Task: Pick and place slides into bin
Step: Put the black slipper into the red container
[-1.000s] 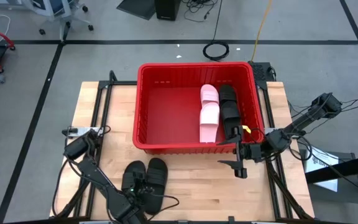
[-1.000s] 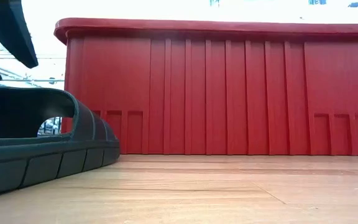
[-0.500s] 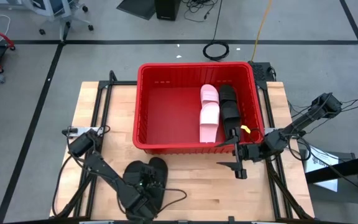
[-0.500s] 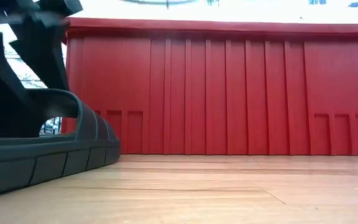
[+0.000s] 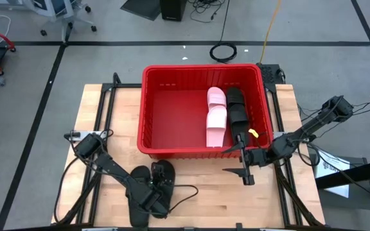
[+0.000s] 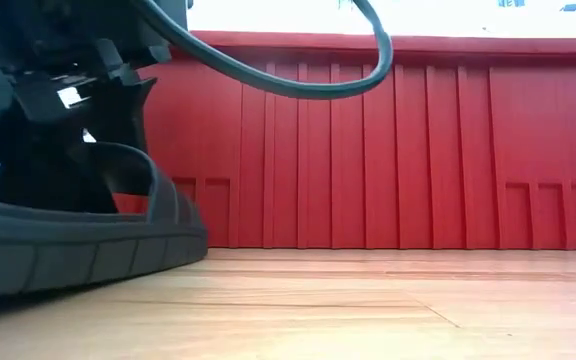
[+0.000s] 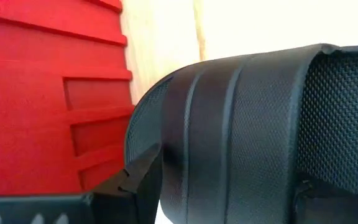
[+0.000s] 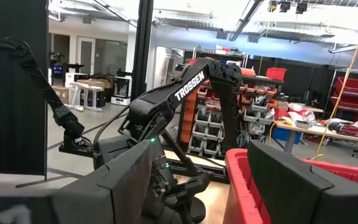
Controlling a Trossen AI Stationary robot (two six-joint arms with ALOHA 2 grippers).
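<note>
Left gripper [image 5: 156, 187] sits over the black slides [image 5: 160, 176] beside the bin [image 5: 153, 149] (grip apparently unclosed; hard to tell); right gripper [image 5: 244, 168] hangs open, empty.

The bin [image 5: 151, 86] is bright red moulded plastic, smooth with a slight sheen, its outer wall stiffened by upright ribs. Under it the table [image 5: 204, 189] is pale wood with a fine straight grain and a satin finish. Just in front of the bin, the black slides [image 5: 150, 183] look like matt rubbery foam; the strap [image 7: 241, 130] is finely pebbled with smooth raised bands, and the sole edge is grooved. Inside the bin, the pink slides [image 5: 216, 119] are matt and smooth. The left gripper [image 5: 148, 190] is matt black plastic.
</note>
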